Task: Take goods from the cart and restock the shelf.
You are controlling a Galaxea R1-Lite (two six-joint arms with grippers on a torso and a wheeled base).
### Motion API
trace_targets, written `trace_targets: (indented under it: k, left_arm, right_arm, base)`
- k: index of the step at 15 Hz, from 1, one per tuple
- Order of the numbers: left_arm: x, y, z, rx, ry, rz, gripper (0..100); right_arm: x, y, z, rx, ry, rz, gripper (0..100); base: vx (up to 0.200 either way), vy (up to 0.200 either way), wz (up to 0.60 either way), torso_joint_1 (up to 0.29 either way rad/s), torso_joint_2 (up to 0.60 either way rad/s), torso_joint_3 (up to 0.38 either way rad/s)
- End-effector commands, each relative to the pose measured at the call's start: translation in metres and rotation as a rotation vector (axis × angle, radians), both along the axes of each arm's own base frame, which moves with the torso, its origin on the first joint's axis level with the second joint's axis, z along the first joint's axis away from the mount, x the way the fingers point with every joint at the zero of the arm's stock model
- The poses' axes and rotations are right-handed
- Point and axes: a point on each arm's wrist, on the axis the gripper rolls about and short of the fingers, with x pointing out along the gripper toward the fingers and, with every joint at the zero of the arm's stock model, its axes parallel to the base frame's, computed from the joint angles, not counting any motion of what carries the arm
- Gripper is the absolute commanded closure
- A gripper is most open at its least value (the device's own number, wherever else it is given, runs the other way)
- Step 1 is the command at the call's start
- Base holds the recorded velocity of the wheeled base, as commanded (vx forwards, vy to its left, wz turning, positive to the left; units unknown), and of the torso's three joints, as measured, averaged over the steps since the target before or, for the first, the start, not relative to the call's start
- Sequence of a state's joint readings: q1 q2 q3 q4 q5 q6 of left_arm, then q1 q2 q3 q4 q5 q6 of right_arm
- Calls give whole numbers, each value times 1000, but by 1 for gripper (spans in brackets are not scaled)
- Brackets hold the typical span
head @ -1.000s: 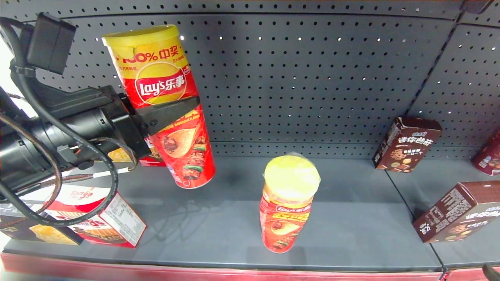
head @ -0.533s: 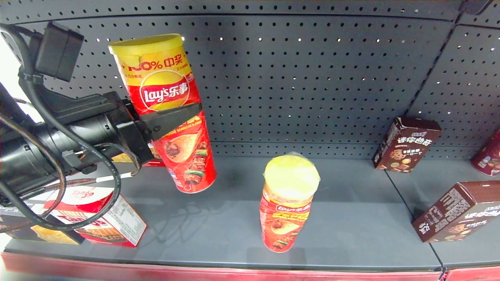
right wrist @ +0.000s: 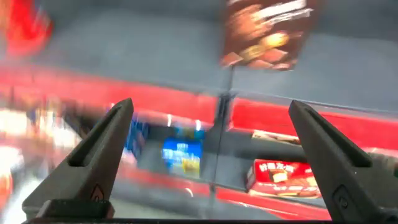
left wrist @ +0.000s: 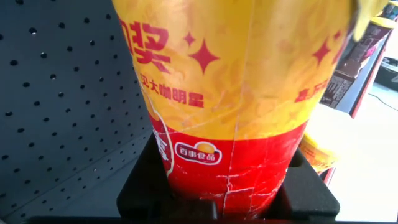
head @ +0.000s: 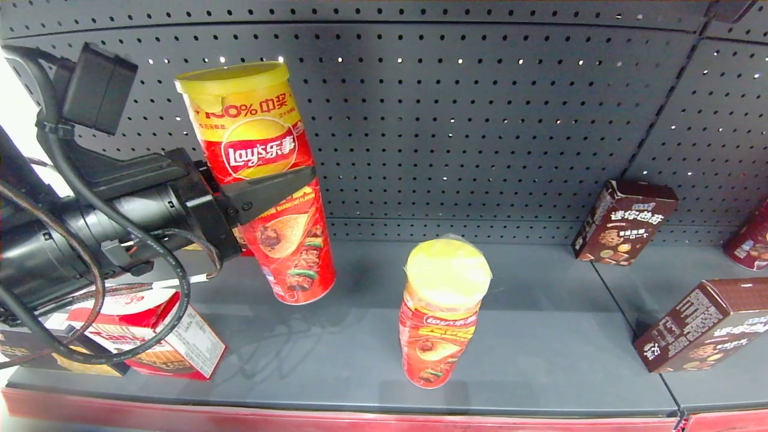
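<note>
Upper left of frame, left gripper (head: 264, 192) clamped on tilted chip can (head: 252, 138), base seemingly off shelf (head: 540, 336); released tilted, it could topple toward standing can (head: 441, 312); right gripper (right wrist: 211, 106) apart.

Held can (head: 258, 150): we see it carried toward the robot's right and lower, its base now nearer the shelf (head: 540, 348) and the standing can (head: 441, 324).
Left gripper (head: 267, 195): we see it moved along with the can.
Red-and-white box (head: 180, 348): the arm's cables now cover more of its top.
</note>
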State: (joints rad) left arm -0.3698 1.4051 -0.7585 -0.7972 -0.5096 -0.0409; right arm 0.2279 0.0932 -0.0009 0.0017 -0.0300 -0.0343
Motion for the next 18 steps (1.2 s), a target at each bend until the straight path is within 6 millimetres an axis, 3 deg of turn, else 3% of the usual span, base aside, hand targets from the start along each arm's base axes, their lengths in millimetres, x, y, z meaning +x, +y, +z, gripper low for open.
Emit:
trace_targets:
  k: [1,5,13,18]
  left_arm:
    - [-5,1,3,-7,-12,-4,100]
    - [-8,0,-2,6,7,-24,100]
    - [-13,-30,0,9,3,-151,100]
    - [-9,-28,0,28,-26,-106,100]
  right_arm:
    - [1,0,1,62,12,-6,0]
    - [1,0,1,42,10,5,0]
    - [1,0,1,42,10,5,0]
    - [1,0,1,42,10,5,0]
  base:
    - [0,0,0,0,0,0]
    - [0,0,0,0,0,0]
    - [0,0,0,0,0,0]
    - [0,0,0,0,0,0]
